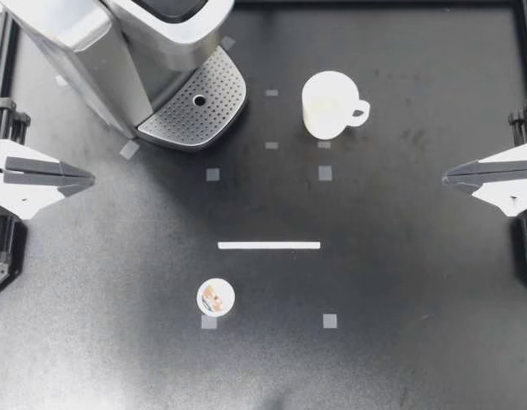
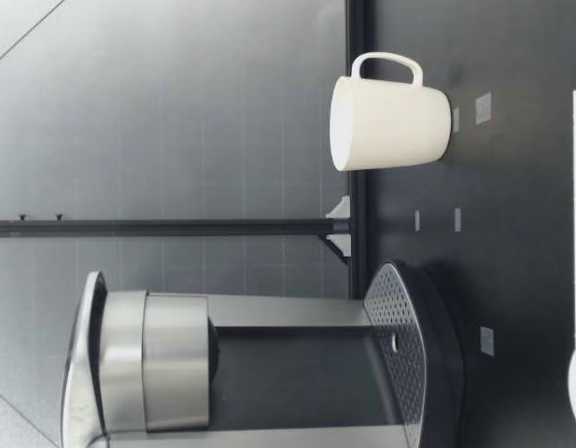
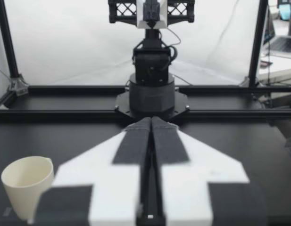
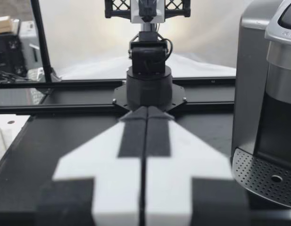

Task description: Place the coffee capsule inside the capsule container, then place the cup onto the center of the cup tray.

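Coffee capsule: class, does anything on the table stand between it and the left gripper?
Nothing visible does. In the top view, only bare table lies between the left gripper and the coffee capsule.

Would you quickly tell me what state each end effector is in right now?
Left end effector: closed, holding nothing.
Right end effector: closed, holding nothing.

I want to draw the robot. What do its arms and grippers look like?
The left gripper and right gripper each have two long dark fingers on white, arrow-shaped pieces. The right arm and left arm are black and chunky, with round bases and thin black cables.
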### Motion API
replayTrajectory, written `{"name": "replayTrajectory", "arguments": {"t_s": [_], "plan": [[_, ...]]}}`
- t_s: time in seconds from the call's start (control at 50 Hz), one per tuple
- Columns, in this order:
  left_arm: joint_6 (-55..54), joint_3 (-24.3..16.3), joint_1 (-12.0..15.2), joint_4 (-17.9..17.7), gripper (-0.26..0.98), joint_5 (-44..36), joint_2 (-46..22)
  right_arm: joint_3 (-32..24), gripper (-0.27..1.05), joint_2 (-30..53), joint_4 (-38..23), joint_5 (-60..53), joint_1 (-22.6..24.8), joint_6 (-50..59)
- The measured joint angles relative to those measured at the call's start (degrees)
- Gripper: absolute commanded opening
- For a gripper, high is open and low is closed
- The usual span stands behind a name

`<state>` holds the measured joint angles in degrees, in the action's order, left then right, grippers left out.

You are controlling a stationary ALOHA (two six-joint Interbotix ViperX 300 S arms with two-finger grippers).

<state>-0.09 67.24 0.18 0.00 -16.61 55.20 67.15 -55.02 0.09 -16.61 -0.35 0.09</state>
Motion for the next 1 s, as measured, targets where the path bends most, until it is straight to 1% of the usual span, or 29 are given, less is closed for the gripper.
{"name": "replayTrajectory", "arguments": {"t_s": [0.02,0.1,0.16,0.26,0.34,0.42,0.48,0.56,0.62,0.68,0.76,0.84,0.92,1.0], "plan": [[0.2,0.0,0.0,0.0,0.11,-0.1,0.0,0.0,0.08,0.0,0.0,-0.1,0.0,0.0],[0.8,0.2,0.0,0.0,0.06,-0.1,0.0,-0.2,0.01,0.9,0.0,-1.5,0.0,-0.3],[0.6,0.2,0.0,0.0,0.06,0.0,0.0,-0.9,0.01,2.9,0.0,-3.3,0.0,-0.4],[0.6,0.2,0.0,0.0,0.06,0.2,0.0,-3.3,0.01,9.7,0.0,-5.6,0.0,0.0],[-0.4,0.3,0.0,0.0,0.06,0.2,0.0,-6.9,0.01,17.4,0.0,-5.7,0.0,0.3],[-0.7,0.2,0.0,-0.1,0.06,0.3,0.0,-12.1,0.03,25.5,0.1,-3.2,0.0,0.6],[-0.7,0.2,0.0,-0.2,0.06,0.3,-0.1,-16.4,0.07,30.8,0.1,0.3,0.0,0.6],[-1.0,0.2,0.0,-0.2,0.06,0.3,-0.1,-21.8,0.14,36.7,0.1,6.6,0.0,0.6],[-0.9,0.2,0.0,-0.3,0.06,0.3,0.0,-27.1,0.21,41.8,0.1,14.1,0.0,0.4],[-0.9,0.3,0.0,-0.2,0.06,0.3,0.0,-31.1,0.31,45.4,0.1,19.7,0.2,0.1],[-0.9,0.2,0.1,-0.3,0.06,0.3,0.0,-35.3,0.45,49.7,0.2,24.2,1.1,0.3],[-0.9,0.3,0.1,-0.4,0.06,0.3,-0.1,-38.1,0.62,53.0,0.1,25.7,2.5,0.0],[-0.9,0.3,0.0,-0.4,0.06,0.3,-0.2,-40.3,0.75,56.5,0.2,26.1,3.7,0.4],[-1.0,0.4,0.0,-0.5,0.06,0.3,-0.4,-41.7,0.83,59.7,0.2,26.7,4.3,0.5]]}}
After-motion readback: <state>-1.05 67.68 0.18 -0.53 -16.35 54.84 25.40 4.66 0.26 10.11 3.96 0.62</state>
